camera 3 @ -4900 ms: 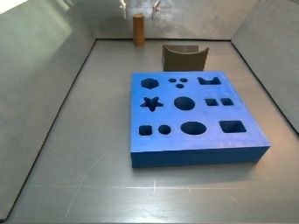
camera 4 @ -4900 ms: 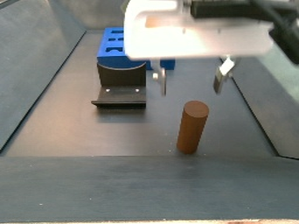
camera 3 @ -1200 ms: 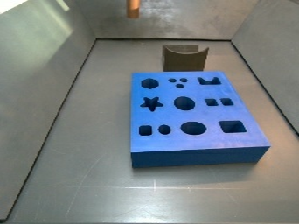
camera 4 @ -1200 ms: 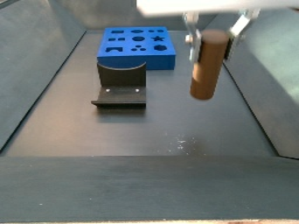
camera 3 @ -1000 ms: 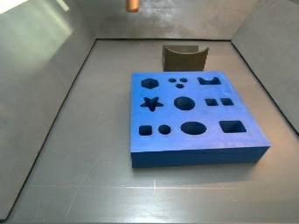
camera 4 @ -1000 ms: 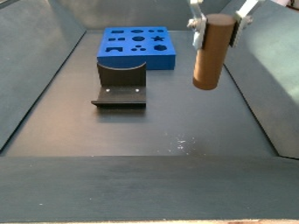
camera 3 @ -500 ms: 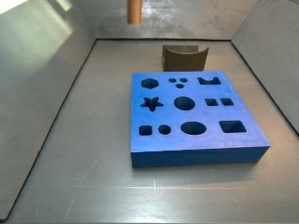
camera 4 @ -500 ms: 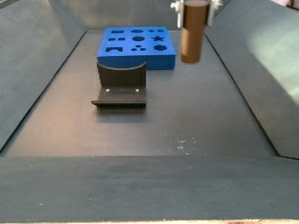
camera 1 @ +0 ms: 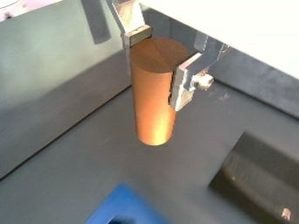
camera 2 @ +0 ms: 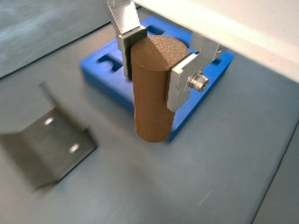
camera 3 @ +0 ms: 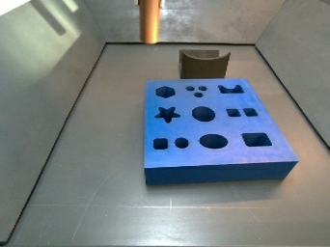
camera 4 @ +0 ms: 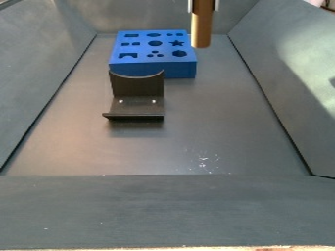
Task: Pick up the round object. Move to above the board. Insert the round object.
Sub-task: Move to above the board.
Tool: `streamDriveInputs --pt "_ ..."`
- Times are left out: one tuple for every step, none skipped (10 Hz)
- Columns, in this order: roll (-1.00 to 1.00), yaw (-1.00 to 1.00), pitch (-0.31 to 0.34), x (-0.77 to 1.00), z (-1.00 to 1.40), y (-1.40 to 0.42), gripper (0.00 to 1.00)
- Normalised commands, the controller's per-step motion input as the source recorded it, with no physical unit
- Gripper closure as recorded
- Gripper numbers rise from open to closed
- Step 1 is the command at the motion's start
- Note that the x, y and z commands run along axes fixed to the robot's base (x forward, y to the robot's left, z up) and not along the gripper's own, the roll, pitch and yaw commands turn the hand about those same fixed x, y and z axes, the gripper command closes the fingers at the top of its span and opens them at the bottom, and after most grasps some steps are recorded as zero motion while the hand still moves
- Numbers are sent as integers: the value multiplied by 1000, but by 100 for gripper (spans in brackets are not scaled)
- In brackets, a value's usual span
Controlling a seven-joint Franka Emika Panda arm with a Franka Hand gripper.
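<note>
The round object is an orange-brown peg (camera 1: 152,101), held upright between my gripper's (camera 1: 160,63) silver fingers (camera 1: 187,80), which are shut on its upper end; it also shows in a wrist view (camera 2: 152,92) with the gripper (camera 2: 158,59). In both side views the peg hangs down from the upper edge (camera 3: 150,21) (camera 4: 202,22); only the gripper's fingertips show there. The blue board (camera 3: 279,160) lies flat with dark shaped holes. The peg is high in the air, beside the board's (camera 4: 187,65) edge. The board sits under the peg in a wrist view (camera 2: 114,89).
The dark fixture (camera 3: 203,64) stands on the floor beside the board, and shows in the other views (camera 4: 133,103) (camera 2: 52,149) (camera 1: 263,175). Grey sloping walls enclose the floor. A blue board corner (camera 1: 122,205) shows in a wrist view.
The gripper has carried the peg away from the near floor toward the board. The gripper, open before, is now shut on the peg. The board and fixture have not moved.
</note>
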Motion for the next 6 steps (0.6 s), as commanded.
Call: streamDriveInputs --pt "2 8 10 94 -19 -1000 100" --pt "-4 7 24 105 -22 -1000 100" --pt "-6 10 32 115 -22 -1000 100" --pt "13 10 43 126 -25 -1000 100" --pt "16 -1 53 142 -25 -1000 100" --pt "48 1 74 154 -26 -843 100"
